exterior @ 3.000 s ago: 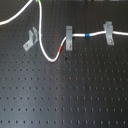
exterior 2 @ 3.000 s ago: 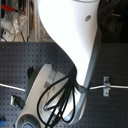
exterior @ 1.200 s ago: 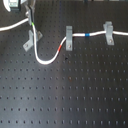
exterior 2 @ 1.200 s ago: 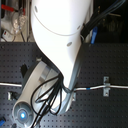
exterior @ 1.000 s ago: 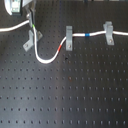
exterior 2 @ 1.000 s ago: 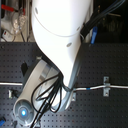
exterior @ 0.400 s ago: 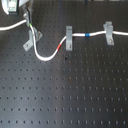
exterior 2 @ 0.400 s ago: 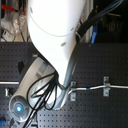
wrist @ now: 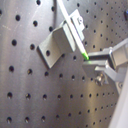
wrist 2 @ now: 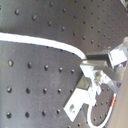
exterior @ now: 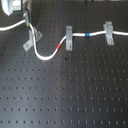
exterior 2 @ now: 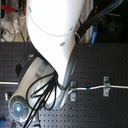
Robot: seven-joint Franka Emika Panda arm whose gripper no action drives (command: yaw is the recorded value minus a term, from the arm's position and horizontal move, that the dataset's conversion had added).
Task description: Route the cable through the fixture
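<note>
My gripper [wrist: 95, 62] is pinched on the cable [exterior: 47, 54] at its green band, just beside the fixture [exterior: 31, 40], which sits askew on the worktop [exterior: 70, 95]. In the first wrist view the cable [wrist: 72, 27] lies across the fixture [wrist: 59, 42] between its prongs.

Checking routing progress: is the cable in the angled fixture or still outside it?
In. In the first exterior view the cable passes through the fixture; the first wrist view shows it lying between the prongs.
</note>
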